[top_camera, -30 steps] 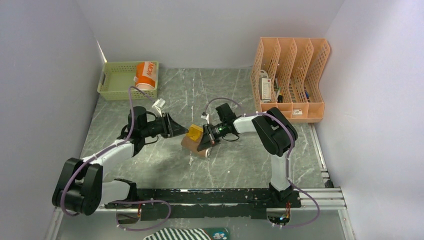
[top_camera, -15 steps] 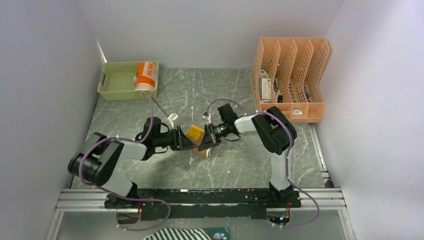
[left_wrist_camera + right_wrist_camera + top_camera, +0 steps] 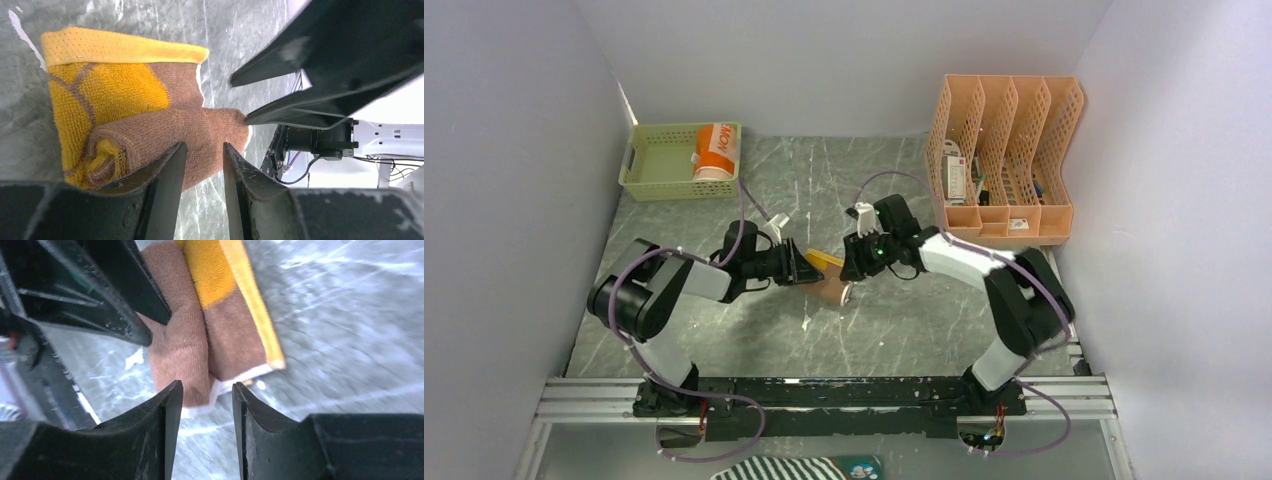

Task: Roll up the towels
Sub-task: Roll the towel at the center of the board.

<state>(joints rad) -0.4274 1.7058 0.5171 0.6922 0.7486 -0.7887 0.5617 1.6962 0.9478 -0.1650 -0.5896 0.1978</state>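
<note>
The yellow towel lies in the middle of the table, between the two arms, and it is only partly rolled. The left wrist view shows a tight brown-faced roll at one side. A flat flap with its yellow hem lies spread beside the roll, not yet wound in.

The left gripper sits at one end of the roll with its jaws a little apart. Nothing is clamped between them, and the cloth shows through the gap. The right gripper faces it from the other end. It too is slightly parted and empty, with its tips close against the roll's end.

At the far left, an orange-and-white printed object lies on its side in the green basket.

Judged from this, the towel is roughly halfway. What seems left is to wind in the remaining flap, and perhaps to set the finished roll aside.

A peach file organizer stands at the far right. A striped cloth lies past the near edge.
</note>
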